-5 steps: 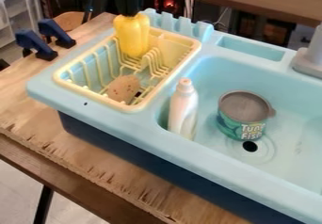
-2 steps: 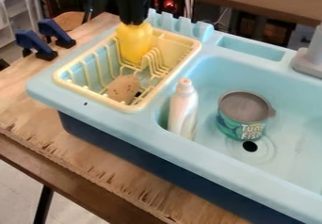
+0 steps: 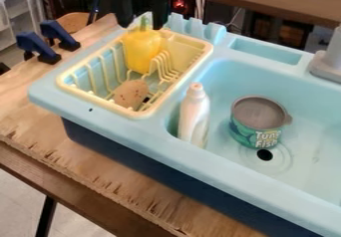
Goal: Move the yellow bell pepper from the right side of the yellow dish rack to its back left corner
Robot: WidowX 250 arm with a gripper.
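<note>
Toward half past eleven on the view's clock face, over the rack's far end: my pincer [image 3: 142, 24], pointing down, spread. Fingers [image 3: 160, 19] stand apart, with the green stem [image 3: 144, 24] between them. Cannot tell whether either touches it.

Pepper [image 3: 140, 52]: yellow, stem up, in the far part of the pale yellow rack [image 3: 136, 114], directly under me. Potato [image 3: 129, 94]: brown, speckled, same rack, near end, roughly six o'clock from the pepper.

Rack sits in the left section of a light blue sink [image 3: 230, 160]. Bottle [image 3: 193, 119]: white, upright in the basin beside its nine o'clock wall, at four from the potato. Tin [image 3: 256, 124]: green label, upright, three o'clock from the bottle. Drain hole [image 3: 265, 155] at six from the tin.

Grey faucet [image 3: 329, 64], two o'clock edge of view. Two blue clamps [image 3: 59, 34] at ten, on the wooden tabletop [image 3: 33, 114].
</note>
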